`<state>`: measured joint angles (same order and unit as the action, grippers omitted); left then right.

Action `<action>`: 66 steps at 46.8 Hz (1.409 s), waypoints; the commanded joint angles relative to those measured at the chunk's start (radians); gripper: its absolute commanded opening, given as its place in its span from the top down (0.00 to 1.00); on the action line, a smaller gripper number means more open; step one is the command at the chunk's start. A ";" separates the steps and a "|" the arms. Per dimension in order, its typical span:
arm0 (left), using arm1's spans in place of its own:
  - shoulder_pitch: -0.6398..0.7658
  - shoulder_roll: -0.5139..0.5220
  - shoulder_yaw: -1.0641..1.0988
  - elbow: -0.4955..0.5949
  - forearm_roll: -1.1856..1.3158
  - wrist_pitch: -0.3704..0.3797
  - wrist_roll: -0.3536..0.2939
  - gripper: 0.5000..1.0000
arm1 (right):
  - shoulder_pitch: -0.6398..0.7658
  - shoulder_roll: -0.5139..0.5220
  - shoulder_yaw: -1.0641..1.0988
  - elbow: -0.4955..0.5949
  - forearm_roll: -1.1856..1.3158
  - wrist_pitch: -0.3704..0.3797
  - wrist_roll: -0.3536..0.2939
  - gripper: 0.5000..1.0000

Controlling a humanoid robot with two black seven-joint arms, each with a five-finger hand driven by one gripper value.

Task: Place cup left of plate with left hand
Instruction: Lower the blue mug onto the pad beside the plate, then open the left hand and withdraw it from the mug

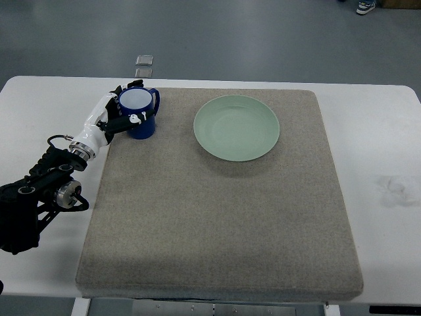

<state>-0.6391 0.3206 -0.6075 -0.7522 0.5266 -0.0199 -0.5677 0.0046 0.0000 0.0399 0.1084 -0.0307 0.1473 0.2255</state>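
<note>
A blue cup (140, 113) with a white inside stands upright near the far left corner of the grey mat (217, 210). My left hand (125, 108) comes in from the lower left and its fingers wrap around the cup's left side. A pale green plate (236, 127) lies on the mat to the right of the cup, with a gap between them. The right arm does not show.
The mat covers most of a white table (381, 145). Two small square floor fittings (144, 66) sit beyond the table's far edge. A shoe (366, 6) shows at the top right on the grey floor.
</note>
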 commanded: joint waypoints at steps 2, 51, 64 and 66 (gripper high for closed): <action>0.001 0.000 0.000 -0.003 0.000 0.000 0.000 0.13 | 0.000 0.000 0.000 0.001 0.000 0.000 0.000 0.14; 0.058 0.023 -0.362 -0.052 -0.131 -0.012 -0.001 0.07 | 0.000 0.000 0.000 0.001 0.000 0.000 0.000 0.14; -0.037 0.011 -0.362 -0.049 -0.238 -0.002 0.100 0.08 | 0.000 0.000 0.000 0.001 0.000 0.000 0.000 0.14; -0.057 0.011 -0.362 -0.047 -0.269 0.001 0.135 0.08 | 0.000 0.000 0.000 -0.001 0.000 0.000 0.000 0.14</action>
<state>-0.6672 0.3331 -0.9686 -0.8004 0.2995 -0.0223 -0.4875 0.0045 0.0000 0.0399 0.1076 -0.0307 0.1473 0.2255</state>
